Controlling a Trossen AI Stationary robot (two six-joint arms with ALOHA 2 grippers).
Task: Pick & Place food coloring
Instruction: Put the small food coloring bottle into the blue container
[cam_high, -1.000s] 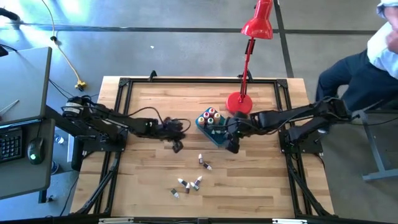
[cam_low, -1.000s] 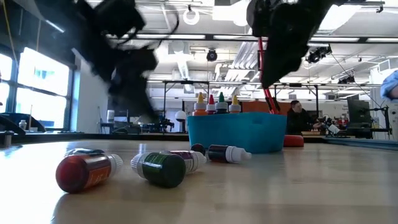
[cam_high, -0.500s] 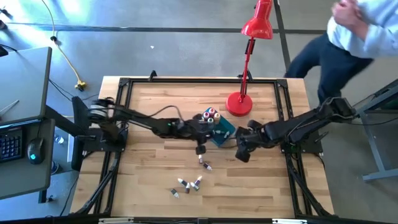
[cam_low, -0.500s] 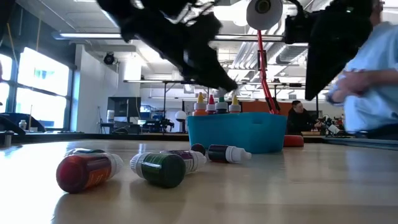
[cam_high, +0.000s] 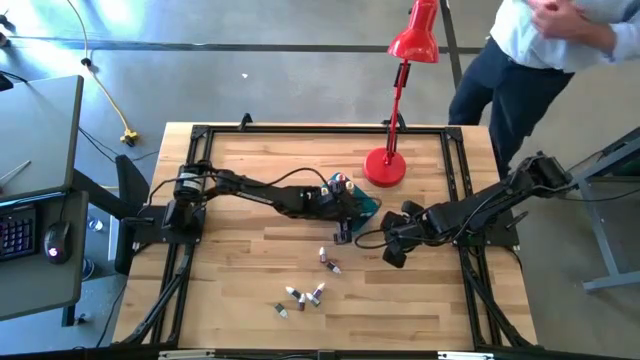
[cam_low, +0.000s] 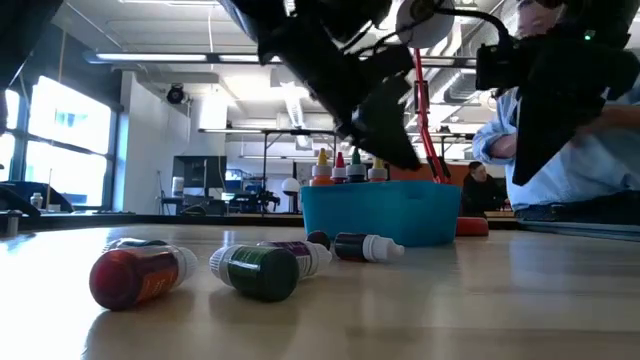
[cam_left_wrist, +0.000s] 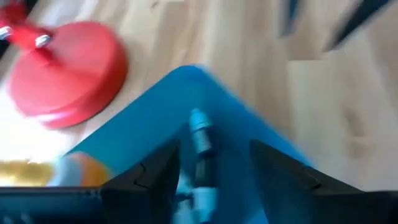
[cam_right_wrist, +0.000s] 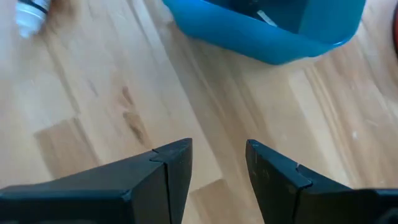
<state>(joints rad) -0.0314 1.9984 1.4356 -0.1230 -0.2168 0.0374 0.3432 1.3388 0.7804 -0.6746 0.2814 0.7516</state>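
The teal tub (cam_high: 366, 207) stands right of the table's middle, with several food coloring bottles (cam_high: 336, 185) upright in its far-left part (cam_low: 340, 168). My left gripper (cam_high: 350, 213) hangs open over the tub (cam_left_wrist: 143, 134). A small pale bottle (cam_left_wrist: 200, 140) shows between its fingers, apart from both, over the tub's inside. Several more bottles lie on their sides on the wood (cam_high: 327, 262) (cam_high: 300, 295), among them a red one (cam_low: 140, 275) and a green one (cam_low: 258, 270). My right gripper (cam_high: 392, 248) stands open over bare wood (cam_right_wrist: 217, 162), on the near-right side of the tub (cam_right_wrist: 261, 37).
A red desk lamp stands with its round base (cam_high: 385, 167) just behind the tub, and its stem rises over it (cam_low: 428, 110). A black frame (cam_high: 300, 130) runs round the table. A person (cam_high: 540, 50) stands beyond the far right corner.
My left gripper has gone toward the table's right edge, from left of the tub to above it. My right gripper has drawn back from the tub toward the right and near edges. The person has moved along the table's far right.
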